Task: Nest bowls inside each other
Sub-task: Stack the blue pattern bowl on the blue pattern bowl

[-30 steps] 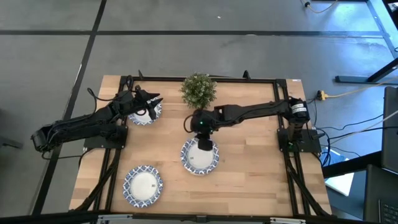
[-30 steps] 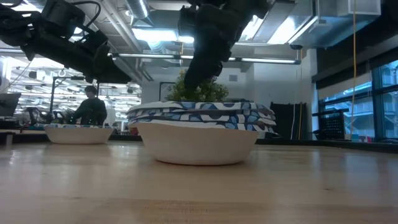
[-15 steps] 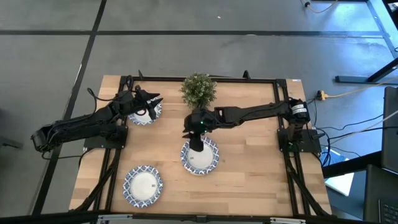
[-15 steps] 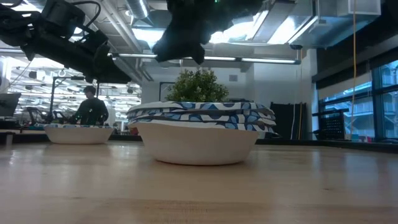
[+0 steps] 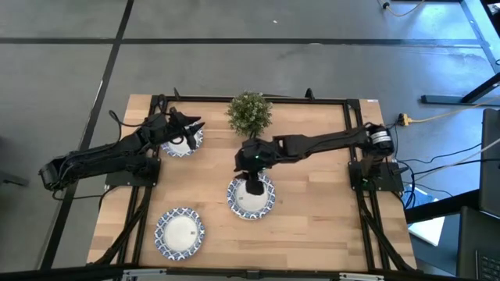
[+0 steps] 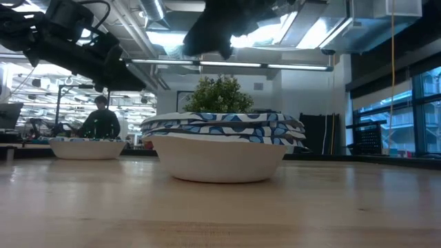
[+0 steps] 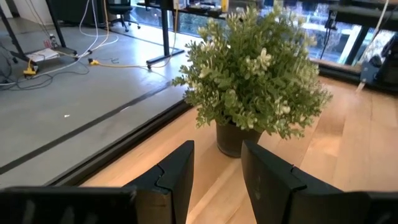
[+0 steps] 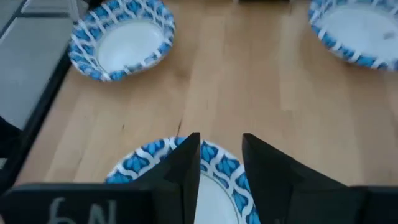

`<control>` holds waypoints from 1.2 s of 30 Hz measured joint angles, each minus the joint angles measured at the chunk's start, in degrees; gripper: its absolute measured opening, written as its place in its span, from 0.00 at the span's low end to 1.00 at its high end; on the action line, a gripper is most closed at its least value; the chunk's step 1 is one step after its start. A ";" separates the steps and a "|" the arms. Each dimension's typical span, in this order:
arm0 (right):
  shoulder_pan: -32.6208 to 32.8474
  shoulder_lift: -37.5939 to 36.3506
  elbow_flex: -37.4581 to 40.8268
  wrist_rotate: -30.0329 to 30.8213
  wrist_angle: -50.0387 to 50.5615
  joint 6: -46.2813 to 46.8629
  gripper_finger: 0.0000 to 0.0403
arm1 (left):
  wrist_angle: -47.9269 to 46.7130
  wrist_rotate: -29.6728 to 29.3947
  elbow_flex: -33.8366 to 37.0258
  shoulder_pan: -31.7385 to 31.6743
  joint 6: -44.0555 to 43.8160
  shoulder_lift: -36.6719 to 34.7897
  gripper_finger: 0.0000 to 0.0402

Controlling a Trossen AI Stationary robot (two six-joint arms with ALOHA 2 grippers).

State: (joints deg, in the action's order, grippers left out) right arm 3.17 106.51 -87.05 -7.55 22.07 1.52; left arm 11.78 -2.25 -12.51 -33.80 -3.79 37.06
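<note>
Three bowl spots and a plant on the table

A stack of nested bowls (image 5: pixel 251 197) sits at the table's (image 5: pixel 312 203) middle, with the potted plant (image 5: pixel 250 113) behind it at the far edge. A single bowl (image 5: pixel 180 232) lies near the front left, another bowl (image 5: pixel 182 141) at the far left. The right gripper (image 5: pixel 253 186) hangs above the stack; the left gripper (image 5: pixel 192 130) is over the far-left bowl.

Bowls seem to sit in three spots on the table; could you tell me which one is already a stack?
The middle bowls under the right gripper: the low view shows several patterned rims layered there. The bowl by the left gripper and the front bowl show no such layers.
</note>
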 joint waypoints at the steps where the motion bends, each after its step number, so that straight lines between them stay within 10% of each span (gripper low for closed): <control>1: -0.01 -1.11 0.00 0.66 0.82 -0.18 0.30 | 0.24 0.01 0.00 0.02 -0.40 0.00 0.32; 19: 0.27 -33.26 21.77 17.81 6.32 5.49 0.30 | 2.02 -0.04 0.00 0.02 -0.53 0.00 0.32; 36: -0.09 -64.02 62.48 24.03 -21.84 10.23 0.30 | 2.00 -0.04 0.00 0.02 -0.53 0.00 0.32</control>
State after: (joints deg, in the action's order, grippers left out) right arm 3.08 42.49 -24.57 16.48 0.23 11.75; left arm 13.78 -2.28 -12.51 -33.78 -4.32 37.06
